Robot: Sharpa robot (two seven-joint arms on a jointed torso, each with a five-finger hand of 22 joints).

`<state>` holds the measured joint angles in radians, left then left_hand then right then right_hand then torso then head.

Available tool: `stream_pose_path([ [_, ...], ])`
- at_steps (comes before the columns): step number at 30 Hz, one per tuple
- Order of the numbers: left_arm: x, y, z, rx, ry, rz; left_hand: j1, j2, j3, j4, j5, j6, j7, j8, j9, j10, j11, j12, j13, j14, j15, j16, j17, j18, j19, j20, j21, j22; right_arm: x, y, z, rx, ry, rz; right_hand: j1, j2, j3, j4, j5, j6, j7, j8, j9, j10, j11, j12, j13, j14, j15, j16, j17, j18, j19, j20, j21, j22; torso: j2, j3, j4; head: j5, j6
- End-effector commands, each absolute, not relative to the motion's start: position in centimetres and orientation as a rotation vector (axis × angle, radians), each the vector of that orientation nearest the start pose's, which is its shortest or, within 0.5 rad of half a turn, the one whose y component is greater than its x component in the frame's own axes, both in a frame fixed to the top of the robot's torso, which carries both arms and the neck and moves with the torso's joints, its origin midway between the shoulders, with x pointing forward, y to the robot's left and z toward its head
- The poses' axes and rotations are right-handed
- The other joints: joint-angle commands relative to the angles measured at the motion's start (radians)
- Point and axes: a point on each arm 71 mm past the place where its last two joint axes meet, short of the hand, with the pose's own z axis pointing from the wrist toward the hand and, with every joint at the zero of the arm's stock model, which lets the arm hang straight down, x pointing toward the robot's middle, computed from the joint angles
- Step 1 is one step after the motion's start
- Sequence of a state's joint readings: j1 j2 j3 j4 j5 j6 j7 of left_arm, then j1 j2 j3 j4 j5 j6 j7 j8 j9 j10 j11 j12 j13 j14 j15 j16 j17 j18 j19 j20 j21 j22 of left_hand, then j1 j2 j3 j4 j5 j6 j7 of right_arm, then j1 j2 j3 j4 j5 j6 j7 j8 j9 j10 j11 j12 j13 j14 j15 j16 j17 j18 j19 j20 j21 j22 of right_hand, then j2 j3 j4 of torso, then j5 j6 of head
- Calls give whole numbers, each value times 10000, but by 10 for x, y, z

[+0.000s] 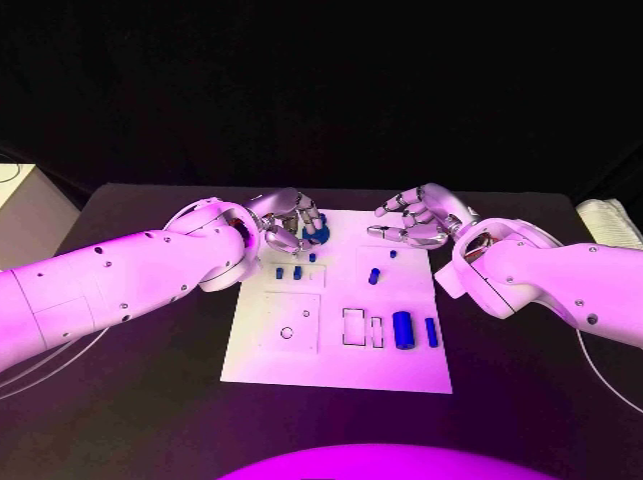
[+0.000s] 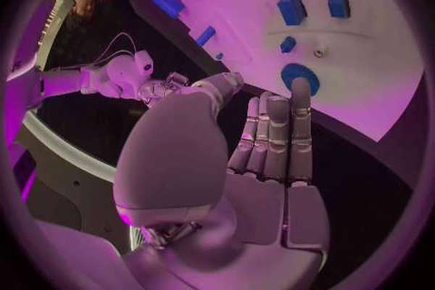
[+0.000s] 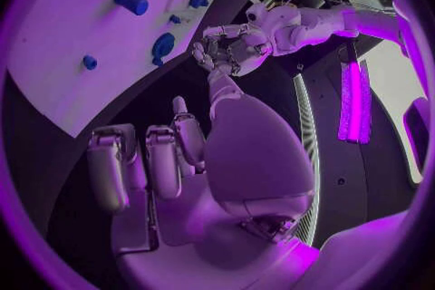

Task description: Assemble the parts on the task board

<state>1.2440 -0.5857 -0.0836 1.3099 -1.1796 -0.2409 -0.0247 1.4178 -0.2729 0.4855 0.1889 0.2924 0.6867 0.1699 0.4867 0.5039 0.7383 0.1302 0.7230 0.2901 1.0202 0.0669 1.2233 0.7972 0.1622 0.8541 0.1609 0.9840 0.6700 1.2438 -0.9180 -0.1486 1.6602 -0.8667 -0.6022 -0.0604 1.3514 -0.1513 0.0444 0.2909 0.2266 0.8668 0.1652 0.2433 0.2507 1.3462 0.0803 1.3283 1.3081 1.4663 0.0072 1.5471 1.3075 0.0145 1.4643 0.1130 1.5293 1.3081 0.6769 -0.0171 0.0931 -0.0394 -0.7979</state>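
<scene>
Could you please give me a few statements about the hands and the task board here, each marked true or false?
1. The left hand hovers at the far end of the task board. True.
2. The right hand grips a blue part. False: its fingers hold nothing.
3. A large blue cylinder lies on the board. True.
4. The board sits on a white table. False: the table is black.

Black table (image 1: pixel 148 420), dark backdrop behind it. Pale cabinet w/ cables (image 1: pixel 11 215) at far left edge; folded pale cloth (image 1: pixel 617 223) on table's far right.
</scene>
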Motion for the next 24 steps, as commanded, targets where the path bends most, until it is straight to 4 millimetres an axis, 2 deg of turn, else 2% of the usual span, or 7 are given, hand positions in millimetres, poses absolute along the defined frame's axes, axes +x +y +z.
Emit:
stream_pose_path([
  [1, 519, 119, -195, 2023, 17602, -8069, 107, -43, -88, -9, -11, 176, -30, -66, -182, -17, 37, -152, -174, 207, 12, 215, 66, 205, 8, 79, 89, 48, 459, -214, -187, 4641, 16086, 8882, 69, 67, 34, -26, 59, 29, -16, 69, -13, -60, -1, -69, 236, 860, -17, -65, 1961, -16, 831, -41, -46, 2288, 5, 9, -6, 4, 11],
  [5, 522, 115, -200, 2518, 18010, -7500, 160, -46, -116, -13, -3, 303, -61, -92, -305, 9, 43, -234, -282, 301, 25, 373, 103, 209, 28, 85, 150, 91, 459, -213, -187, 4639, 16082, 8892, 70, 67, 37, -23, 59, 27, -17, 70, -15, -112, -2, -132, 176, 856, -18, -73, 1944, -14, 827, -43, -55, 2282, 15, 13, -25, 4, 15],
  [11, 524, 110, -207, 2952, 18566, -6900, 269, -44, -96, -41, 11, 557, -137, -225, -559, 126, 50, -370, -481, 561, 32, 740, 299, 211, 53, 91, 307, 203, 458, -213, -187, 4644, 16071, 8895, 70, 63, 41, -20, 58, 22, -21, 76, -17, -274, -7, -336, -19, 853, -25, -81, 1935, -9, 819, -48, -73, 2269, 14, 14, -9, -19, -4],
  [15, 525, 108, -211, 3063, 18754, -6654, 273, -51, -100, -35, 15, 631, -112, -286, -643, 183, 43, -407, -544, 642, 30, 861, 364, 214, 56, 91, 359, 242, 458, -213, -186, 4643, 16025, 8909, 78, 56, 59, -18, 58, 11, -35, 92, -25, -703, -25, -924, -586, 835, -42, -119, 1868, 2, 800, -65, -118, 2240, 11, 3, -7, -32, -26],
  [24, 528, 106, -214, 3088, 18911, -6414, 303, -32, -80, -38, 20, 754, -46, -366, -765, 313, 18, -440, -631, 777, 13, 1055, 473, 217, 61, 83, 449, 308, 458, -213, -185, 4678, 15801, 8953, 167, 44, 149, -20, 59, -20, -67, 176, -31, -1878, -67, -2768, -2430, 718, -86, -361, 1449, 87, 644, -109, -459, 2007, 1, 4, -1, -59, -21],
])
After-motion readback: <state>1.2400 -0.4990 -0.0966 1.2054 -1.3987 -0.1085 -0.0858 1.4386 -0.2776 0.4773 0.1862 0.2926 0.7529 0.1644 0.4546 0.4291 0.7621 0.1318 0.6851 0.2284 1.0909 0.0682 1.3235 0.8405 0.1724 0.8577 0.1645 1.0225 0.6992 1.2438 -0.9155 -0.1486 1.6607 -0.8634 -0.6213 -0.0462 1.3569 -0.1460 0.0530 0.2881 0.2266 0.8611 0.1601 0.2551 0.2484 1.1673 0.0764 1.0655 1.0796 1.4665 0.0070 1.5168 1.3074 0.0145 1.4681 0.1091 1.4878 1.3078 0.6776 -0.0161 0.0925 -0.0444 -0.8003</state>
